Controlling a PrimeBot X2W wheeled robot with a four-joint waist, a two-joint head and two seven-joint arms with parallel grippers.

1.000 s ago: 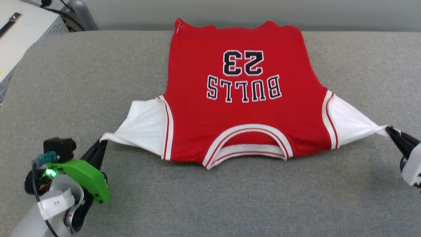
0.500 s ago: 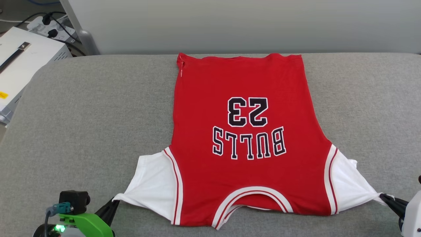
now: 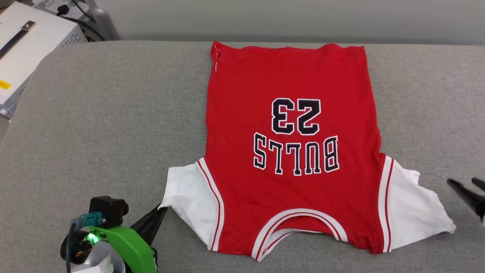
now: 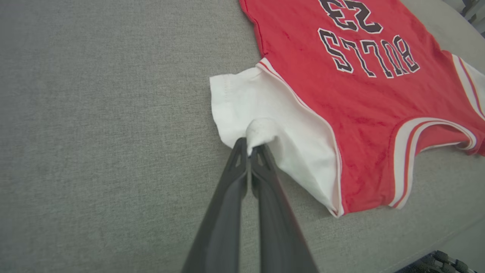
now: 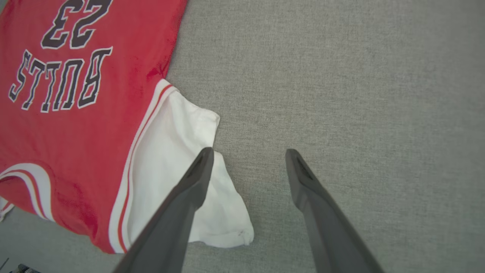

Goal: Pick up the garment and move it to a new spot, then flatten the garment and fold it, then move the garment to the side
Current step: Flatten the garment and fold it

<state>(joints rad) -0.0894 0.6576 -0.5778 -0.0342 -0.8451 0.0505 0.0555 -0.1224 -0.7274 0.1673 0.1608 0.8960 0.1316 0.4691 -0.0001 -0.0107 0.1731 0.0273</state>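
Two arms in frame over a grey padded surface (image 3: 94, 113).

Far left, off the pad's corner: a white equipment case (image 3: 34, 41) with a dark strap handle on top, cables behind it.

Lower left: left gripper (image 3: 163, 208), with a green bracket (image 3: 129, 246) and a small black camera block (image 3: 108, 210) on the wrist behind it. Fingers pressed together, pinching a bunched corner of the white left sleeve (image 3: 189, 197). Its wrist view shows a small puff of cloth poking out just past the tips. The sleeve lies slack on the pad, not drawn taut.

Centre: the garment (image 3: 291, 182), a red jersey tee, flat on the pad and face up. Hem close to the pad's far edge, collar toward the robot. Lettering reads upside down from the head view: "23" farther off, "BULLS" nearer, dark with a white outline. Red-and-white striped trim at the collar and where each sleeve meets the body. Slight rippling along the hem; body otherwise smooth.

Right: white right sleeve (image 3: 413, 212) spread loose on the pad, its corner pointing outward, free of any grip.

Far right edge: right gripper (image 3: 461, 181), fingers spread wide apart, bare pad between the tips. In its wrist view one finger crosses in front of the sleeve's edge; whether it touches the cloth or sits above it, cannot tell. The other finger is over bare pad, clear of the cloth.
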